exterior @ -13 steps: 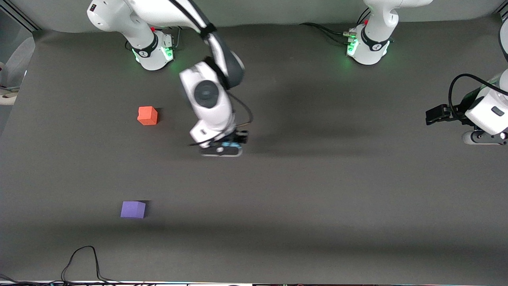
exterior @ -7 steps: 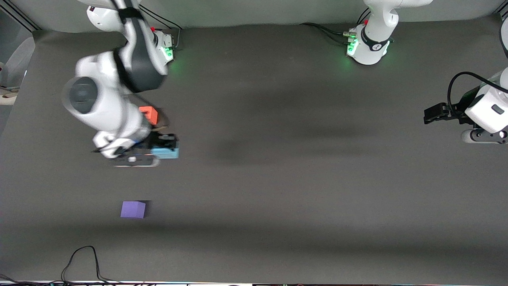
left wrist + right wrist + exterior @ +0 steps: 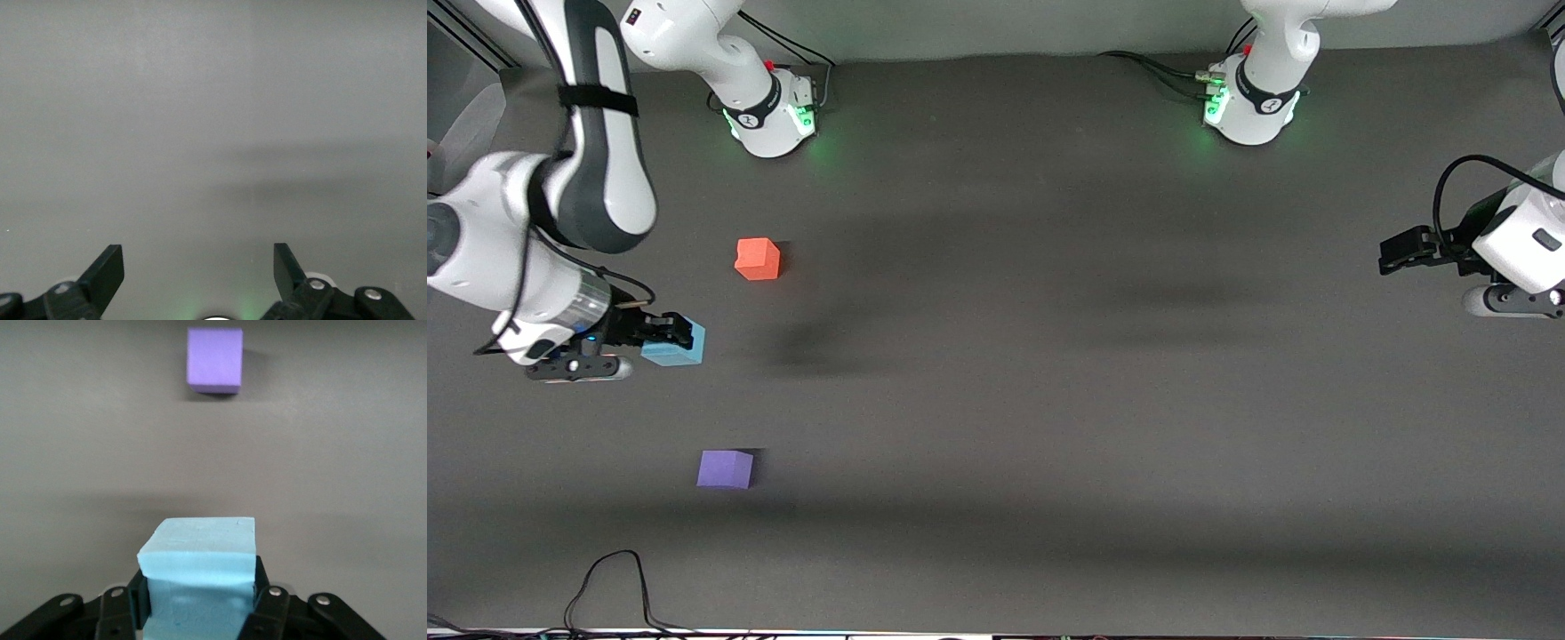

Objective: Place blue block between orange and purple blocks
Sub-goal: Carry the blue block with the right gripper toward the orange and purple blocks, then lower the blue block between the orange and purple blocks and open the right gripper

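My right gripper (image 3: pixel 669 338) is shut on the light blue block (image 3: pixel 676 348), which also shows in the right wrist view (image 3: pixel 199 577), and holds it above the table. It is over the table near the right arm's end, between the orange block (image 3: pixel 758 259) and the purple block (image 3: pixel 726 468), and a little more toward that end than both. The purple block also shows in the right wrist view (image 3: pixel 214 360). My left gripper (image 3: pixel 1392 254) waits open and empty at the left arm's end; its fingertips (image 3: pixel 107 268) show over bare table.
The dark grey table mat (image 3: pixel 1049 400) is bare around the blocks. A black cable (image 3: pixel 609 578) loops along the edge nearest the front camera. The two arm bases (image 3: pixel 769 111) stand along the farthest edge.
My right arm has swung from the table's middle toward the right arm's end, carrying the blue block past the orange block. The left arm has hardly moved.
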